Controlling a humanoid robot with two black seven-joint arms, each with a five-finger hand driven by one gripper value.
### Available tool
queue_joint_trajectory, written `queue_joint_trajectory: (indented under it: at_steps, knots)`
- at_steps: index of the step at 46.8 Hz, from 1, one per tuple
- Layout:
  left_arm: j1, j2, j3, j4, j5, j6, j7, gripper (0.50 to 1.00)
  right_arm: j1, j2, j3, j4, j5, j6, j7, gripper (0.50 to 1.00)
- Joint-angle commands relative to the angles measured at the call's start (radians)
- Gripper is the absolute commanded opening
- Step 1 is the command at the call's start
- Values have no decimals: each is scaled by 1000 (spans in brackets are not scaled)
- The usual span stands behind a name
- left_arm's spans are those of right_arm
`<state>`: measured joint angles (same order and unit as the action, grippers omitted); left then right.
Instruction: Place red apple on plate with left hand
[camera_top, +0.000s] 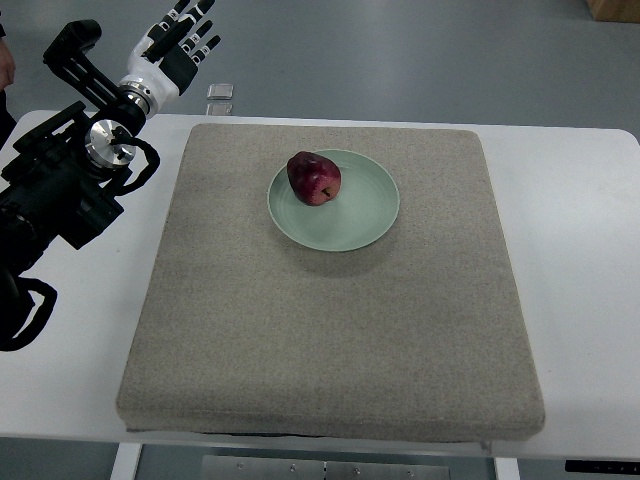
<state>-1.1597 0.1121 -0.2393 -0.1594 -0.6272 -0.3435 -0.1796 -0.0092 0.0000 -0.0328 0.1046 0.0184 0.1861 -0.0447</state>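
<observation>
Fingers spread, empty; red apple on plate.

Glossy red apple, smooth matt plate, rough cloth mat

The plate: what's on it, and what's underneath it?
A red apple sits on the green plate, left of its middle. The plate rests on a grey mat; the mat beneath it is hidden.
</observation>
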Motion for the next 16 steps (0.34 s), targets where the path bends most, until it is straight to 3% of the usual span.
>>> queue_joint_trajectory:
  at_steps: [1,16]
  knots:
    - [0,-2,0,0,0,1,-1,994,-3,0,-1,13,-3,12,-1,932]
    - [-2,-3,-2,0,-2,3,-8,994,-5,0,-1,15,-5,13,-1,930]
